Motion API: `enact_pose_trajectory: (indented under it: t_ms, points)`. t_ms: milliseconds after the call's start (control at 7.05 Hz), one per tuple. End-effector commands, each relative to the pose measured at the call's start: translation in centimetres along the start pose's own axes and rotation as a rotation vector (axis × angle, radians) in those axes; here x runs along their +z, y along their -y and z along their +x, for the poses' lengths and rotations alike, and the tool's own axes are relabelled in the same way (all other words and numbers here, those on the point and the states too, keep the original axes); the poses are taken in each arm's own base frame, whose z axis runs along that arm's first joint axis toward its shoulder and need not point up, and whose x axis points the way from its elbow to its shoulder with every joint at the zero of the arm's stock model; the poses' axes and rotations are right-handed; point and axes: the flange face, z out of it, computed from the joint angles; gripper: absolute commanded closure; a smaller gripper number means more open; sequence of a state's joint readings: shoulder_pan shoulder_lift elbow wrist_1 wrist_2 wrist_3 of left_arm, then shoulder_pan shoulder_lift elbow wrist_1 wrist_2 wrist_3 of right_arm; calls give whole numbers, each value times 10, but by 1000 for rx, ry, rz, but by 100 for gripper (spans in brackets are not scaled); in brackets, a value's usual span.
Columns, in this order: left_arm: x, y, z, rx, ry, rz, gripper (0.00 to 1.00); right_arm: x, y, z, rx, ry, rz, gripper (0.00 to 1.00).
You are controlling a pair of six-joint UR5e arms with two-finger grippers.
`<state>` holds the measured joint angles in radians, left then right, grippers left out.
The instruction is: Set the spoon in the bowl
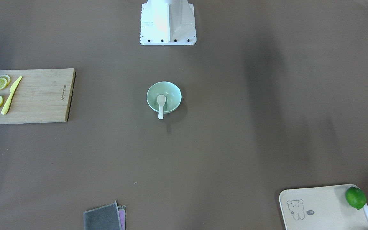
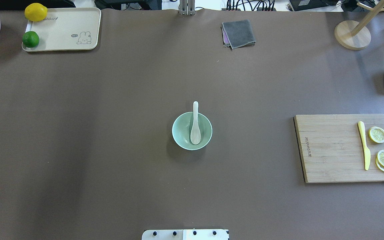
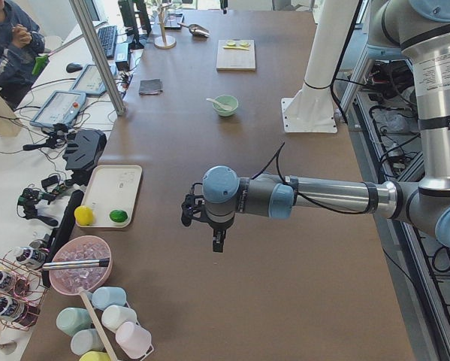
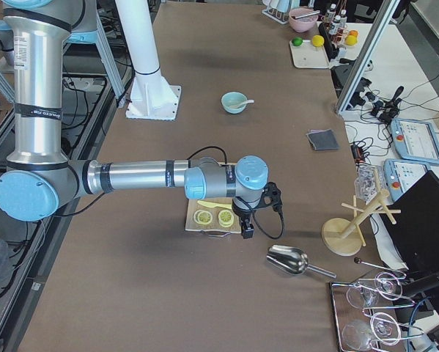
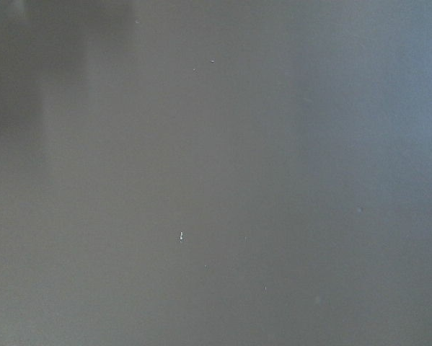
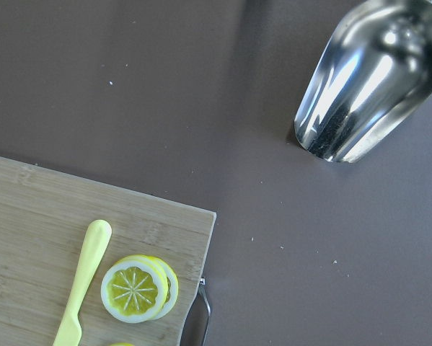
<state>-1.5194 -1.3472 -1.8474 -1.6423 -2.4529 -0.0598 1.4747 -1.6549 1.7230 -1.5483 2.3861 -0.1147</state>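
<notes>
One spoon [image 2: 195, 125] rests in one bowl [image 2: 181, 134]; one knife [image 2: 363, 145], three lemon slices [image 2: 378, 134].

1. A wooden cutting board [image 2: 332, 150] lies on the brown tabletop [image 2: 112, 133]. A yellow knife [image 2: 363, 145] rests on it, just beside three lemon slices [image 2: 378, 134].
2. A cream tray [image 2: 65, 33] with a rabbit drawing holds a lime [image 2: 31, 39]. A whole lemon [image 2: 36, 12] sits at its corner.
3. A folded grey cloth [image 2: 239, 32] lies near the far edge.
4. A shiny metal scoop [image 6: 367, 79] lies near the board, apart from it.
5. A wooden stand [image 2: 352, 35] has a round base.
</notes>
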Motion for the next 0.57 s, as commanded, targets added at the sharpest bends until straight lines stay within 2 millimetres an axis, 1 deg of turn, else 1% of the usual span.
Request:
enact_pose_trajectory:
  t_ms: [0,426]
  points:
    - [-3,4,3,9,1,10,2,1,-3,1,13,4,-2,0]
    - [-2,6,2,9,4,9,2,-2,-2,0,14,-5,4,0]
